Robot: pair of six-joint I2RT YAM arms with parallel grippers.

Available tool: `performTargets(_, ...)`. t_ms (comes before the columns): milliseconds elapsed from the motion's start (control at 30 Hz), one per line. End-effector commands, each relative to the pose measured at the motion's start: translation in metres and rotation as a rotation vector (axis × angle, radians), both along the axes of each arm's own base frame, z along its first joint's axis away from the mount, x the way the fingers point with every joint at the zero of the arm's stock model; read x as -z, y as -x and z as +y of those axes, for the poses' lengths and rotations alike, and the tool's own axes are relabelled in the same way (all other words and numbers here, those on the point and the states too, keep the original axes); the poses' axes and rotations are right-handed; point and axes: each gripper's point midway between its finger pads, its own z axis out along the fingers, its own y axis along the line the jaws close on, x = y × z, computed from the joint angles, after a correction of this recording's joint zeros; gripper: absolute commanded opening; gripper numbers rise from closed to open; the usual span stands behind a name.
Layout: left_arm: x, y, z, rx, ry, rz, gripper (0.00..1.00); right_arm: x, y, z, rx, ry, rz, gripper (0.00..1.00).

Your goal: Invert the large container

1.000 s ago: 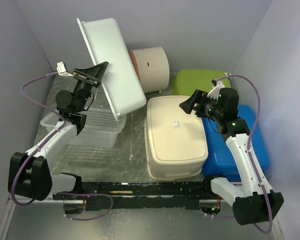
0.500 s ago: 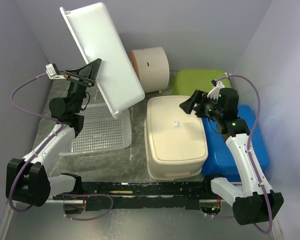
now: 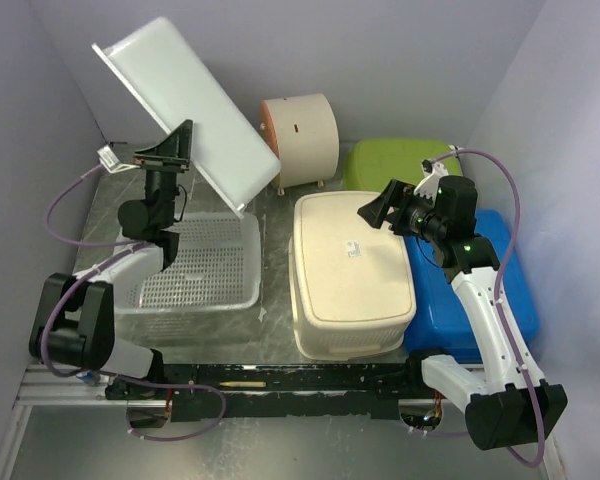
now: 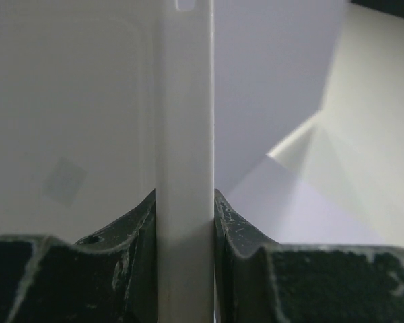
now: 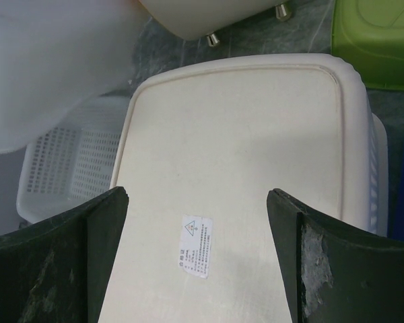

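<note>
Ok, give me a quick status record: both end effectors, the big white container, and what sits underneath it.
left end effector: shut on the rim of the white container
white container: raised, steeply tilted, not yet set down upside down
below it: perforated basket, upright and open
right end effector: open, holding nothing, above the cream bin
cream bin: flat labelled side up, untouched

Plain pale lavender walls (image 3: 400, 60) are closing in the far, left and right sides, while soft even light is falling on the grey marbled tabletop (image 3: 275, 300).
</note>
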Motion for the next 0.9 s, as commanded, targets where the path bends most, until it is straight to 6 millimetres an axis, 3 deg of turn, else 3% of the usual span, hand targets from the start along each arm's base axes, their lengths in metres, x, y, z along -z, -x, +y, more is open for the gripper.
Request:
performTargets(0,-0.04,0.059,0.03,-0.123,0.071,-0.324,0.07,-0.004,0.0,0.001,-0.013,0.006,-0.021,0.85)
performTargets(133,-0.023,0.054,0.046,-0.174,0.065,-0.278,0.06,-0.003,0.002,-0.001,-0.01,0.018,-0.024,0.85)
performTargets(433,0.011,0.046,0.062,-0.098,0.18,-0.164,0.07,0.0,0.001,0.004,-0.023,-0.005,-0.016,0.85)
performTargets(600,0.026,0.042,0.064,-0.019,0.263,-0.107,0.07,-0.001,0.001,0.005,-0.029,-0.007,-0.019,0.85)
performTargets(767,0.054,0.017,0.065,0.122,0.364,-0.005,0.07,-0.003,0.003,0.004,-0.028,-0.005,-0.025,0.85)
performTargets(867,0.06,0.012,0.059,0.175,0.348,0.017,0.07,-0.003,0.005,0.001,-0.023,0.01,-0.03,0.85)
